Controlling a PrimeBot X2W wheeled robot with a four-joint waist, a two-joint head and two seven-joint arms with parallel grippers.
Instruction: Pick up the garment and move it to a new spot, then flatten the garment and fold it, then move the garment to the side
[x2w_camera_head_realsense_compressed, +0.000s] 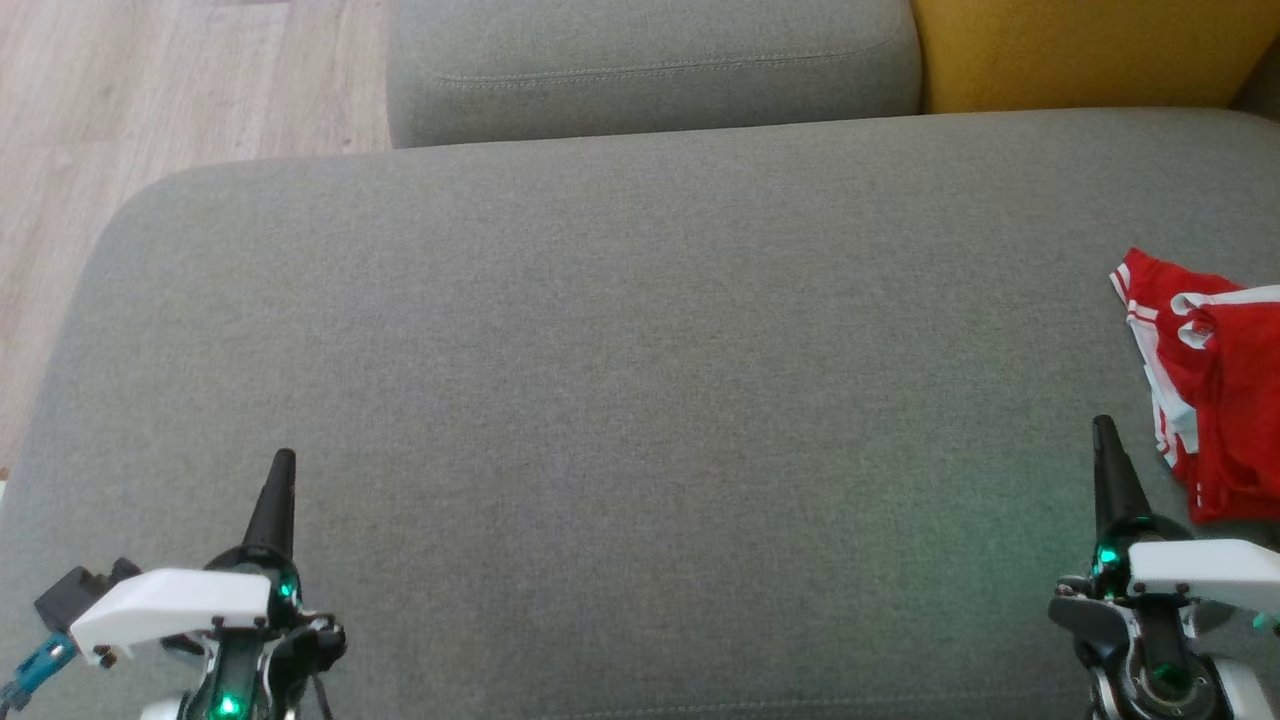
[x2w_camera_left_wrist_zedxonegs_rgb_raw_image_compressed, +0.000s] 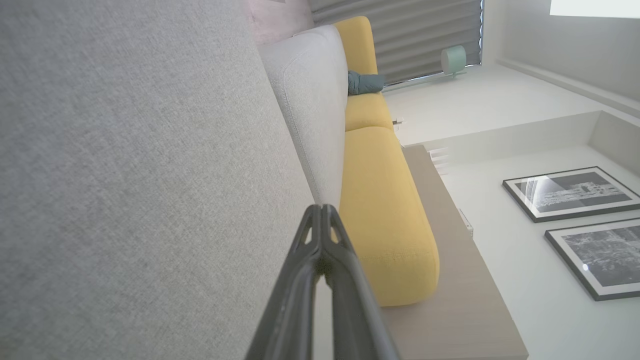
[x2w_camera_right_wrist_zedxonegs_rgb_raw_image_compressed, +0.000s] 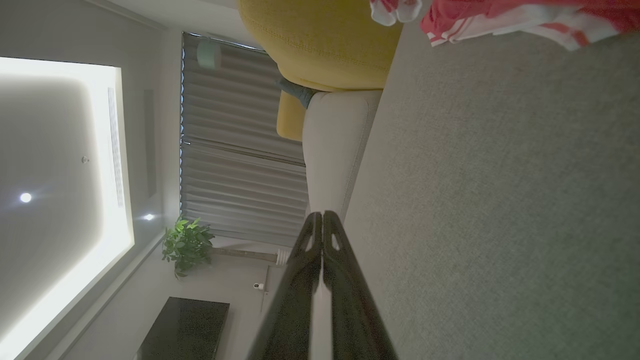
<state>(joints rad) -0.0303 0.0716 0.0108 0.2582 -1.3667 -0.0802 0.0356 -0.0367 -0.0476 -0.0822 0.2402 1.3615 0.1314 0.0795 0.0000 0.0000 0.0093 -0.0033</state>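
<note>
Lower left, the left hand (x2w_camera_head_realsense_compressed: 283, 468) and, lower right, the right hand (x2w_camera_head_realsense_compressed: 1104, 435) each have their fingers pressed together, empty. Near the right hand, the red garment (x2w_camera_head_realsense_compressed: 1215, 390) (white-striped) lies folded at the frame's right edge on the grey sofa seat (x2w_camera_head_realsense_compressed: 640, 350).

Soft, even daylight; sharp focus.

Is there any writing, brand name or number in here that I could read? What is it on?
No text here can be read.
On the garment: white marks on the red cloth, folded and cut off at the picture's edge; I cannot tell whether they are letters.
On the framed pictures: grey images, with no words legible.
</note>
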